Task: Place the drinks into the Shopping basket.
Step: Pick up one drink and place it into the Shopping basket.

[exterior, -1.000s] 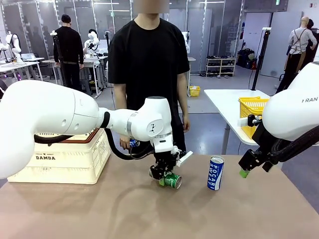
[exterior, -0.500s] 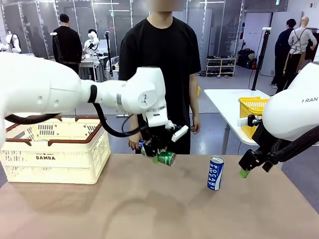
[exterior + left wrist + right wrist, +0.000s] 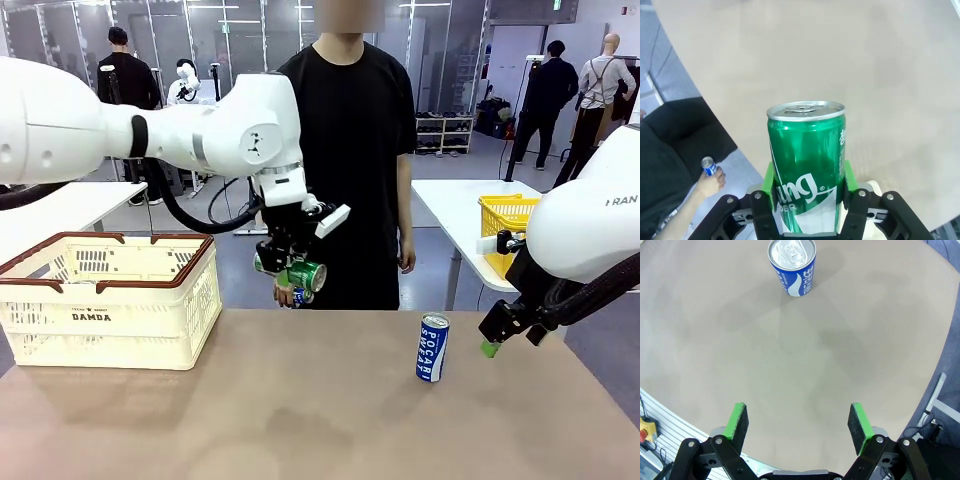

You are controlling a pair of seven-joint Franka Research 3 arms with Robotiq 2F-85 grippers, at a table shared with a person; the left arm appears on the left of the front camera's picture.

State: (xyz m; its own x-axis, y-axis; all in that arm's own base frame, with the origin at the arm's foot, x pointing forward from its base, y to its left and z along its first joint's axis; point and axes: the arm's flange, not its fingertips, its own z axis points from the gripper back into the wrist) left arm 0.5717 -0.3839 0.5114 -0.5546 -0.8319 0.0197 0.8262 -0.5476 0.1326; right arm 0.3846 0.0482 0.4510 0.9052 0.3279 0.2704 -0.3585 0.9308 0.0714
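Observation:
A green can (image 3: 303, 275) hangs on its side well above the table, my left gripper (image 3: 290, 272) shut on it. The left wrist view has this green can (image 3: 807, 162) squeezed between the green pads (image 3: 769, 182). To the left stands the cream Shopping basket (image 3: 110, 322) with a brown rim. A blue Pocari Sweat can (image 3: 432, 347) stands upright on the table right of centre, the same blue can (image 3: 792, 266) at the top of the right wrist view. My right gripper (image 3: 492, 345) hovers open just right of it, fingers (image 3: 736, 421) wide apart. The person's hand holds another blue can (image 3: 708, 166).
A person in black stands at the table's far edge, directly behind the raised can. A yellow mesh basket (image 3: 507, 228) sits on a separate white table at the back right. Bare tabletop (image 3: 300, 420) stretches between the basket and the standing can.
My left arm has lifted the green can off the table and carried it up and leftward, toward the basket. The right arm and the blue can on the table have stayed still.

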